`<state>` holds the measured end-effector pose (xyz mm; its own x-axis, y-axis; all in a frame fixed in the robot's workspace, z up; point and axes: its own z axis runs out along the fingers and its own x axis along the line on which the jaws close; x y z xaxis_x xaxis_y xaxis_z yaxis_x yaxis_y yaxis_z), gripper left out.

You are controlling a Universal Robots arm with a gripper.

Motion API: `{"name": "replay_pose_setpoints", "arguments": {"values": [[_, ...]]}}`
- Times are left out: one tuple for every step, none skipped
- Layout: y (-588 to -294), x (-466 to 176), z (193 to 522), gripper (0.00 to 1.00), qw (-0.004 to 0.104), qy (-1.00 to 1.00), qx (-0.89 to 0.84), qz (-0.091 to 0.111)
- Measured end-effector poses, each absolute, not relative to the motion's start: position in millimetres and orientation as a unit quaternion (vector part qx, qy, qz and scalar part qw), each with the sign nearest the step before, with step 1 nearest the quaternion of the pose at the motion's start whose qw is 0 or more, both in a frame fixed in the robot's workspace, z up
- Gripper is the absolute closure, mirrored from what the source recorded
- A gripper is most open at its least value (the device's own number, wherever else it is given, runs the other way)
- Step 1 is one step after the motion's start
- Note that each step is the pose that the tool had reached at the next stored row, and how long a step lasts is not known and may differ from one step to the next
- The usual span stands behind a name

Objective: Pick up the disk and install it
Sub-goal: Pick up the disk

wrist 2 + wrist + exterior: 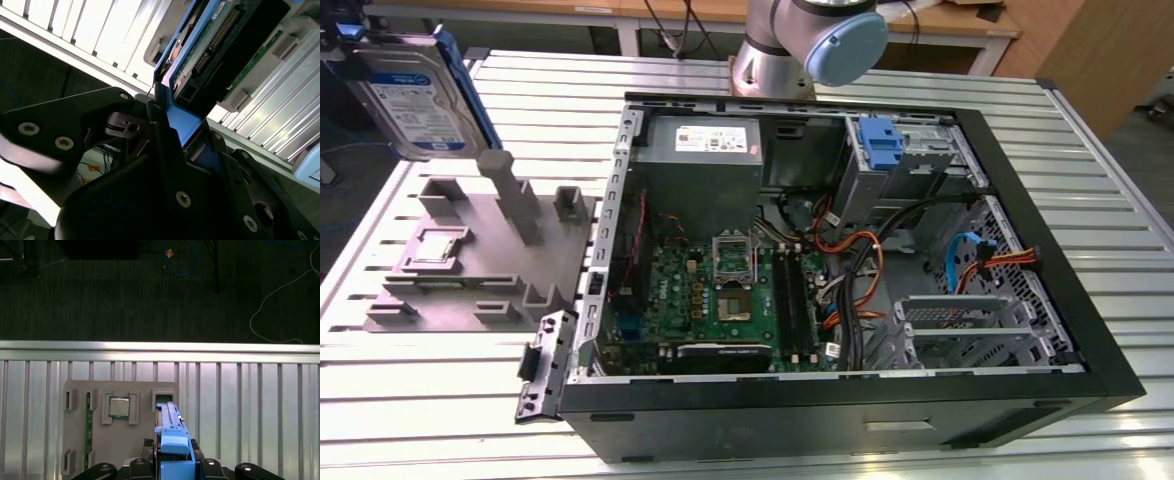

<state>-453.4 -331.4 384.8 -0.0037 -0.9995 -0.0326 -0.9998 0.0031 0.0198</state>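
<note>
Exterior view: disk held above the worktop; second wrist view: tool clamped on it. Pick-up judged complete; installing demands drive bay alignment.

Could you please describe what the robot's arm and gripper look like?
The arm is a smooth silver-grey metal tube with a rounded joint cap in pale blue. In the second wrist view the gripper is matte black, built from flat, angular linkage plates fastened with round silver screw heads.
</note>
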Motion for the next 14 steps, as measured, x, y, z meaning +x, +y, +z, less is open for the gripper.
{"name": "replay_pose_setpoints", "arguments": {"values": [[-331.4, -453.4, 385.2, 0.63, 0.005, 0.708, -0.706, 0.018], [-331.4, -453.4, 385.6, 0.63, 0.004, 0.708, -0.706, 0.019], [-331.4, -453.3, 386.0, 0.63, 0.004, 0.708, -0.706, 0.019], [-331.4, -453.3, 386.3, 0.63, 0.005, 0.708, -0.706, 0.019], [-331.4, -453.3, 386.5, 0.63, 0.005, 0.708, -0.706, 0.018], [-331.4, -453.3, 386.7, 0.63, 0.005, 0.708, -0.706, 0.018], [-331.4, -453.4, 387.1, 0.63, 0.004, 0.708, -0.706, 0.019], [-331.4, -453.4, 387.4, 0.63, 0.004, 0.708, -0.706, 0.019], [-331.4, -453.3, 387.5, 0.63, 0.005, 0.708, -0.706, 0.018], [-331.4, -453.3, 387.7, 0.63, 0.005, 0.708, -0.706, 0.019], [-331.4, -453.3, 387.9, 0.63, 0.005, 0.708, -0.706, 0.019], [-331.4, -453.3, 387.9, 0.63, 0.004, 0.708, -0.706, 0.019], [-331.4, -453.3, 388.0, 0.63, 0.004, 0.708, -0.706, 0.019], [-331.4, -453.4, 388.3, 0.63, 0.004, 0.708, -0.706, 0.019]]}}
